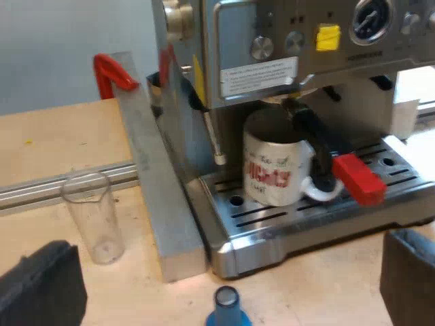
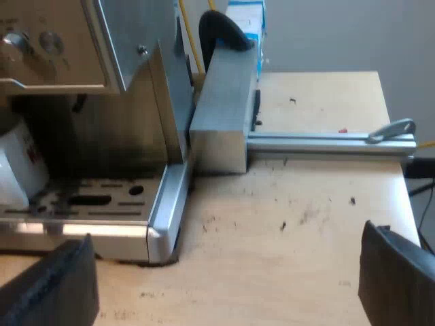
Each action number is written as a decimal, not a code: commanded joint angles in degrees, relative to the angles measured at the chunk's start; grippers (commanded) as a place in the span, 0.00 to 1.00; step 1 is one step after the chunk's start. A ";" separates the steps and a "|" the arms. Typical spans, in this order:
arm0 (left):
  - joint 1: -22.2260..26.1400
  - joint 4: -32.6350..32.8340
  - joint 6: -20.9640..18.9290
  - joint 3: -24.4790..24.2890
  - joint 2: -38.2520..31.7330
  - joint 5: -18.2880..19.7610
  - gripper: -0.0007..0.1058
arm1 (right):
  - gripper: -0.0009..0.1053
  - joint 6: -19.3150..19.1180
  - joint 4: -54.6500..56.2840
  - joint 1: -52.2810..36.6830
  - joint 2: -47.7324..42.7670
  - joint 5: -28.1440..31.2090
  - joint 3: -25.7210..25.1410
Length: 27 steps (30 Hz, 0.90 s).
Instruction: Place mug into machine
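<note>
- The white ceramic mug with red lettering (image 1: 275,166) stands upright on the slotted steel drip tray (image 1: 306,219) of the brushed-steel espresso machine (image 1: 306,41). It is directly under the metal holder with a dark handle ending in red (image 1: 357,178), which is locked into the machine's front.
- The mug's white loop handle (image 1: 321,190) points toward the red end and looks to be touching the dark handle or just beside it.
- From the right wrist view, the mug (image 2: 17,170) sits at the far end of the tray.
- My left gripper (image 1: 228,272) is spread wide and holds nothing, hovering near the tray's edge above the blue tamper (image 1: 226,309).
- My right gripper (image 2: 224,272) is also wide apart and empty, over the scuffed wooden table (image 2: 306,217).
- A clear plastic measuring glass (image 1: 92,214) stands on the table, well apart from the mug.
- Judgement: the mug is rigid, fairly heavy, glazed and therefore slippery, and would chip against steel. Grip it across the wall at the rim, on the side away from the loop and the holder.
- Judging by how it sits, placement looks complete.
</note>
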 commanded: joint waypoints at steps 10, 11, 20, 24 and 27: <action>0.02 -10.73 -3.95 14.51 -7.81 -4.00 0.84 | 0.75 -0.36 -11.77 -0.09 -2.11 -0.03 14.70; 0.02 -10.74 -3.95 15.05 -7.82 -4.00 0.84 | 0.75 -0.36 -11.77 -0.09 -2.11 -0.03 15.19; 0.02 -10.21 -3.76 18.60 -7.82 -4.00 0.84 | 0.75 -0.10 -12.57 -0.09 -2.11 0.41 19.60; 0.02 -10.58 -3.77 19.25 -7.82 -3.78 0.84 | 0.75 1.07 -12.58 -0.09 -2.11 0.85 19.60; 0.02 -10.73 -3.70 19.25 -7.82 -3.77 0.84 | 0.75 1.09 -12.58 -0.09 -2.11 0.85 19.60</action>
